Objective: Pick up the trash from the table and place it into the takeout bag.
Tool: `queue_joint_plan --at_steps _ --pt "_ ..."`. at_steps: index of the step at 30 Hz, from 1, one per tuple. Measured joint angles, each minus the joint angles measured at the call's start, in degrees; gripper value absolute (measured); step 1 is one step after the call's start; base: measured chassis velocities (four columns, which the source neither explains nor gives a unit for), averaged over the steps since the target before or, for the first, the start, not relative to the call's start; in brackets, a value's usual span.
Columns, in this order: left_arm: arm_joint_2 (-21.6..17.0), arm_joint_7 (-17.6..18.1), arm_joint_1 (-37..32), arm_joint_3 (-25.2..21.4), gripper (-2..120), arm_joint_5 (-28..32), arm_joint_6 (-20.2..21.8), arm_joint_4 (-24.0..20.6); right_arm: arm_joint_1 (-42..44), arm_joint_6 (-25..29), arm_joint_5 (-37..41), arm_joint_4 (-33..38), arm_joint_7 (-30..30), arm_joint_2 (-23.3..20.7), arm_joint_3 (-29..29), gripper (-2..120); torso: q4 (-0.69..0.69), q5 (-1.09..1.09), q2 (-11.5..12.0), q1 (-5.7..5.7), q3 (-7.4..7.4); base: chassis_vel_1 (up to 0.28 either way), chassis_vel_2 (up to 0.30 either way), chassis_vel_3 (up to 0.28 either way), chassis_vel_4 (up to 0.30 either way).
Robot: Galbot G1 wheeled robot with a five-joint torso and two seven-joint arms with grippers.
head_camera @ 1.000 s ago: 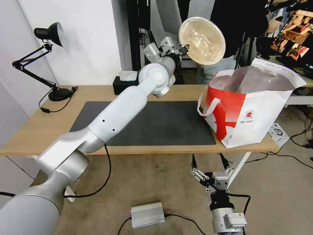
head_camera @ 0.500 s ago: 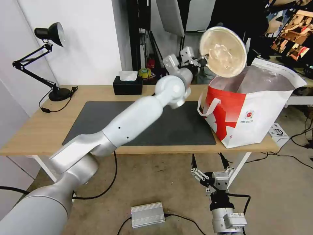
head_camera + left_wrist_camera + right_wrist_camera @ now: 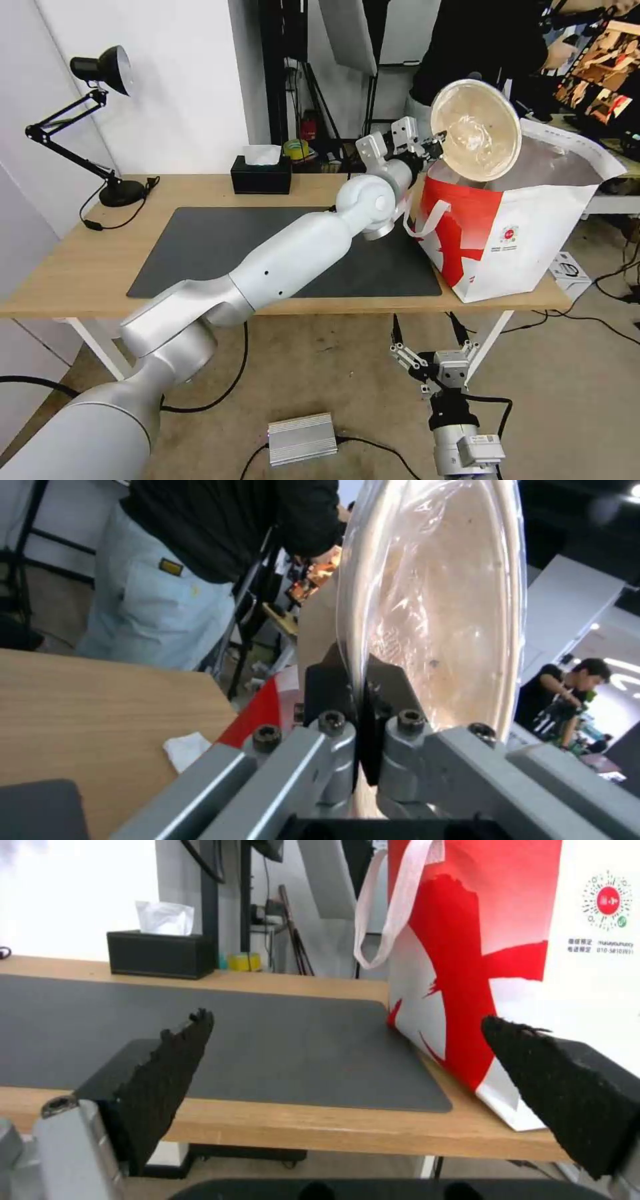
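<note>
My left gripper (image 3: pixel 437 141) is shut on the rim of a shallow beige bowl (image 3: pixel 475 130) covered with clear film. The bowl is tilted on edge, just above the near-left rim of the takeout bag (image 3: pixel 527 227). In the left wrist view the black pads (image 3: pixel 333 680) pinch the bowl (image 3: pixel 440 605) at its edge. The white and red bag stands open on the right end of the light-wood table (image 3: pixel 60 267), beside the dark grey mat (image 3: pixel 220 247). In front of the table's front edge, my right gripper (image 3: pixel 427 330) is open and holds nothing; the right wrist view shows that gripper (image 3: pixel 347 1055) facing the bag (image 3: pixel 533 940).
A black tissue box (image 3: pixel 261 175) sits at the table's back edge and a black desk lamp (image 3: pixel 100 120) at its far left. A silver box (image 3: pixel 301 437) and cables lie on the floor. A person stands behind the bag.
My left arm has carried the bowl to the right and downward, from above the table's back edge to just over the bag's opening. The right arm has not moved.
</note>
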State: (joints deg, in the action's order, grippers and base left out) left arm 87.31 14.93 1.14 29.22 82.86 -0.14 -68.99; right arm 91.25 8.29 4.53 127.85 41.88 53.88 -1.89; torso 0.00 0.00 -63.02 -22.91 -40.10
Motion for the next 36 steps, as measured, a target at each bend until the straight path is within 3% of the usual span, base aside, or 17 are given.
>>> queue_joint_plan --at_steps 21,36 --pt "0.1 -0.9 -0.9 3.1 0 -11.0 -1.1 2.2 0.0 0.0 0.0 0.0 0.0 0.0 0.0 100 0.00 0.00 0.0 0.00 0.00 0.000 0.000 0.000 0.000" --pt "-0.5 -6.2 1.3 7.0 0 -22.5 -4.3 3.0 0.0 0.0 0.0 0.0 0.0 0.0 0.0 100 0.00 0.00 0.0 0.00 0.00 0.000 0.000 0.000 0.000"
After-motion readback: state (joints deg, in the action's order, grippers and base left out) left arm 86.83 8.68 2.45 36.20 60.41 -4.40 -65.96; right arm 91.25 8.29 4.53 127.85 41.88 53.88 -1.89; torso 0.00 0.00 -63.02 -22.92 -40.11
